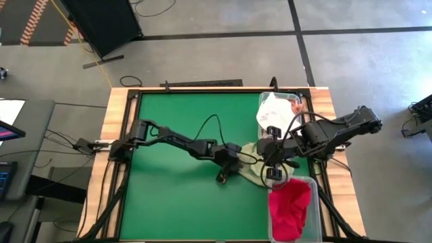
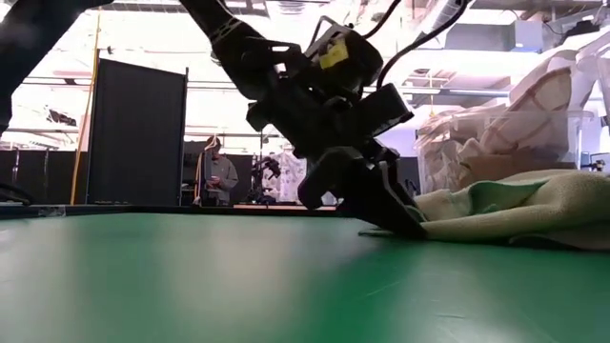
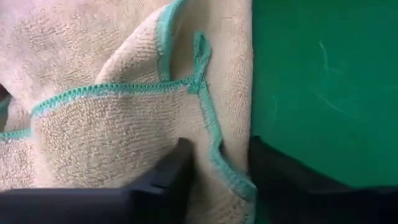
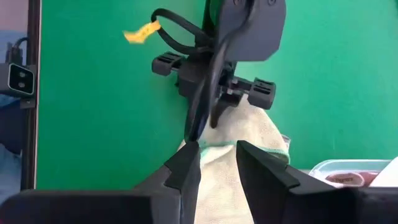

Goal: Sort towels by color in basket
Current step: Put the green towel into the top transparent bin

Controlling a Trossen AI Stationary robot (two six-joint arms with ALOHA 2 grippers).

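Note:
A pale tan-green towel [image 1: 253, 169] with a green stitched hem lies bunched on the green table, right of the middle. In the low view the towel [image 2: 515, 205] rests on the mat as a low mound. My left gripper [image 1: 223, 174] reaches across from the left and meets the towel's left edge, still closing on it. My right gripper [image 1: 273, 172] stands high over the towel's right part, fingers narrowly apart with nothing between them. White towels [image 1: 273, 111] fill a clear bin at the far right. A red towel [image 1: 291, 209] fills a clear bin at the near right. My left gripper [image 3: 217, 174] has the towel's hemmed edge [image 3: 214, 146] between its two fingers, not yet pinched, coming slanting down from the table's left. In the low view its fingertips [image 2: 396, 217] sit at the mat, and the towel still lies on the table. One layer or several, I cannot tell. My right gripper [image 4: 217, 168] comes from above, pointing down, with its fingers empty, high above the towel. The towel [image 4: 249, 134] spreads out below on the table, slack. How far back the cloth reaches does not show.
The clear bin of white towels [image 1: 297, 100] and the clear bin with the red towel [image 1: 314, 192] stand along the table's right side, close to my right arm. The green mat to the left [image 1: 169, 196] holds only my left arm. A person [image 2: 219, 176] stands far behind the table.

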